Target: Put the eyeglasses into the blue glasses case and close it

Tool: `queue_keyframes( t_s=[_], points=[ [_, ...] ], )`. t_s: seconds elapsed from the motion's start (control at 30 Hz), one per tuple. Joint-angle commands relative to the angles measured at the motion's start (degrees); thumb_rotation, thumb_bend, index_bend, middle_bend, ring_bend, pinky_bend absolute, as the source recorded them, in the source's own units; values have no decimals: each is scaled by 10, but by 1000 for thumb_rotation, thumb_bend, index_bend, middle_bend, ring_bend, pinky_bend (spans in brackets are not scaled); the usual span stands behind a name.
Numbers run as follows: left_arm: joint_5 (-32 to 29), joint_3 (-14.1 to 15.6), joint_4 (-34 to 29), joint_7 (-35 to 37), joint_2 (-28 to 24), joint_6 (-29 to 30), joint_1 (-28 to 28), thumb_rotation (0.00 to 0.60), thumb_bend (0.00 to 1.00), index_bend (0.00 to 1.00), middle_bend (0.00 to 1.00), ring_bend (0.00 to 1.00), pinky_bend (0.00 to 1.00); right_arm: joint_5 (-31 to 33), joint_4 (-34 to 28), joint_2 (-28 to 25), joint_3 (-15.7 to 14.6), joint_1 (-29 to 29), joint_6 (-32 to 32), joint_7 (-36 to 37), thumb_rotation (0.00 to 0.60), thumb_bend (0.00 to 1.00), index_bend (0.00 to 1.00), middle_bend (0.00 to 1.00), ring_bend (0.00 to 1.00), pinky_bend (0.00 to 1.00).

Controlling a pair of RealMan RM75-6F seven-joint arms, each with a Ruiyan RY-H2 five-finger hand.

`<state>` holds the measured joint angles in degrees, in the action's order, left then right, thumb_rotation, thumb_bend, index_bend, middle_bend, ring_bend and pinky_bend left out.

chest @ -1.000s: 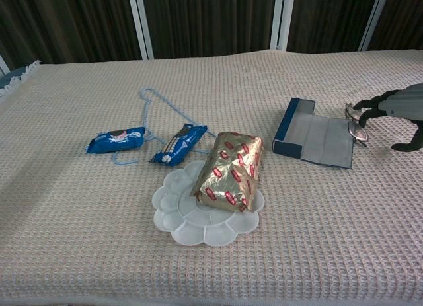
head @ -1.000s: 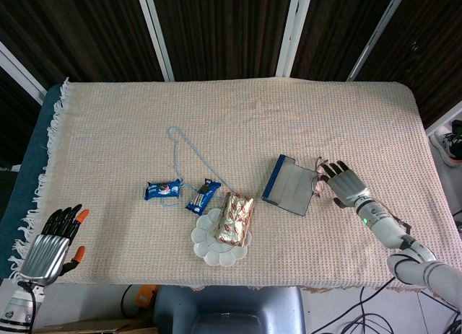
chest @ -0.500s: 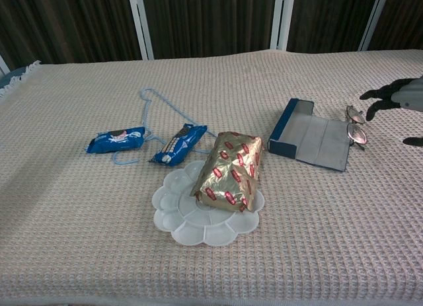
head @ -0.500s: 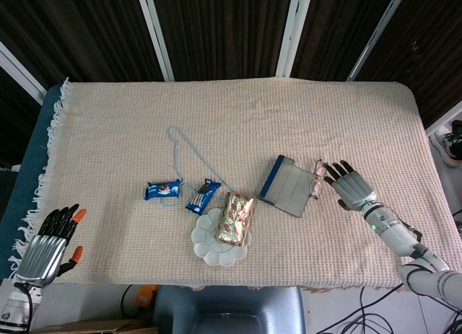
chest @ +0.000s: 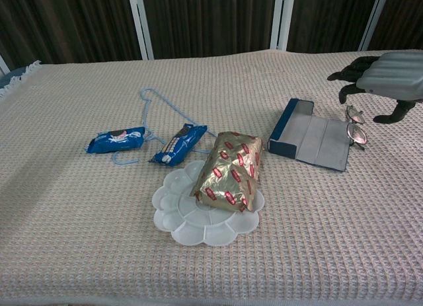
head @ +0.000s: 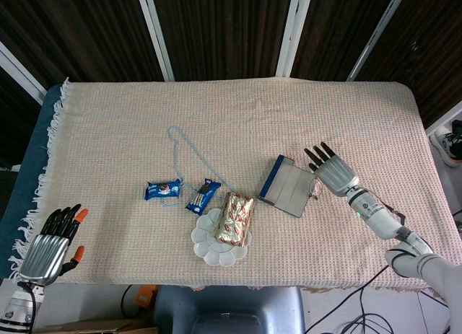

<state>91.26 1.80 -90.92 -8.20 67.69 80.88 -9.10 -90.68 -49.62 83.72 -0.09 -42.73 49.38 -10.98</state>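
Observation:
The blue glasses case point(head: 287, 187) point(chest: 314, 140) lies open and flat on the cloth, grey lining up, its blue box edge to the left. The eyeglasses point(chest: 355, 129) lie on the cloth against the case's right edge; in the head view only a sliver of them point(head: 315, 187) shows beside my right hand. That right hand point(head: 329, 170) point(chest: 386, 78) hovers above the glasses, fingers spread, holding nothing. My left hand point(head: 50, 245) hovers over the table's near left corner, fingers apart and empty.
A gold and red packet point(head: 234, 218) leans on a white flower-shaped plate point(head: 209, 248) left of the case. Two blue snack packets point(head: 163, 190) point(head: 203, 195) and a light blue cord point(head: 185, 155) lie further left. The table's right edge is close to my right arm.
My right hand has lifted off the glasses and moved up and toward the far side, fingers now spread above them. The case shifted slightly left early on. The left hand stayed put.

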Motion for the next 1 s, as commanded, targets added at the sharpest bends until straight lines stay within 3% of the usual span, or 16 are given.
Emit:
queue_keyframes(
  t_s=[0.03,0.67,1.0],
  points=[
    [1,0,0,0,0,0,0,600,410,0,0,0,86,2,0,7,-1,-10,-17,-14,600,447,394,0,0,0],
    [12,3,-1,6,-1,16,6,600,410,0,0,0,88,30,22,26,-7,-21,-77,-90,600,448,435,0,0,0],
    [14,4,-2,6,-1,18,8,600,410,0,0,0,89,38,35,30,-11,-16,-82,-92,600,447,529,0,0,0]
  ],
)
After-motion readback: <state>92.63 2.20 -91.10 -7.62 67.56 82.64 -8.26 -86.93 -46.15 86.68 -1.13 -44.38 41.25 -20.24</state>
